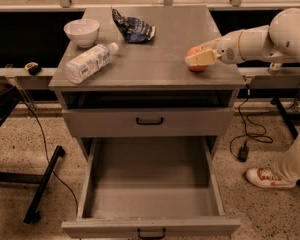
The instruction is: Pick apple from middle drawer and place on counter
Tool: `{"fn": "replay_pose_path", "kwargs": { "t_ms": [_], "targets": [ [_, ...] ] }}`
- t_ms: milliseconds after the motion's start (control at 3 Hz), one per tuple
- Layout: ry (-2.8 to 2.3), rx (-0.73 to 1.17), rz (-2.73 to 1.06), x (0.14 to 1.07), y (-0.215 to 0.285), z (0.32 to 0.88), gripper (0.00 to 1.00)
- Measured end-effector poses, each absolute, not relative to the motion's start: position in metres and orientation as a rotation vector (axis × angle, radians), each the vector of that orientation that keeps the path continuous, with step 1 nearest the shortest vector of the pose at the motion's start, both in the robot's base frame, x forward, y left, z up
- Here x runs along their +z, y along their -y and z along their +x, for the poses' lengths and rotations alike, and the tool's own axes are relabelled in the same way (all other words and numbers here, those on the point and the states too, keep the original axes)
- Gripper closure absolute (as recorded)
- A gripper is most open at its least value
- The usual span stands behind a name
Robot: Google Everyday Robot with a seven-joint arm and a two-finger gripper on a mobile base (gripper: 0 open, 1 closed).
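Observation:
The apple (196,67), red-orange, rests on the right side of the grey counter (155,59), near its right edge. My gripper (199,59) comes in from the right on the white arm and is opening at the apple, its cream fingers (202,58) covering the apple's front. The middle drawer (150,199) is pulled fully open at the bottom of the cabinet; its flat tray holds nothing, and its black handle shows at the front edge.
A white bowl (82,32), a lying plastic bottle (89,62) and a crumpled dark chip bag (132,29) sit on the counter's left and back. A closed drawer front (150,121) is above the open drawer. A person's leg and shoe (270,178) stand at the right.

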State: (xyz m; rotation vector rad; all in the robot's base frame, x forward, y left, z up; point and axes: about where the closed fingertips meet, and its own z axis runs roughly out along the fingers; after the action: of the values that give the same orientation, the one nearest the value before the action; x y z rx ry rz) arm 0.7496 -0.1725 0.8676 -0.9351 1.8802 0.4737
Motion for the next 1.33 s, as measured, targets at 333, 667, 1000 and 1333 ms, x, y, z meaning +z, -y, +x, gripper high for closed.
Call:
{"fn": "replay_pose_path", "kwargs": {
  "t_ms": [333,667,1000,1333],
  "targets": [
    [-1.88,0.474,-0.935,0.868,0.172,0.75,0.15],
    [-1.88,0.474,-0.935,0.868,0.172,0.75,0.0],
    [-1.844,0.423,-1.031,0.883,0.173,0.74,0.0],
    [-1.828,0.347,-1.097,0.897,0.176,0.727,0.0]
  ]
}}
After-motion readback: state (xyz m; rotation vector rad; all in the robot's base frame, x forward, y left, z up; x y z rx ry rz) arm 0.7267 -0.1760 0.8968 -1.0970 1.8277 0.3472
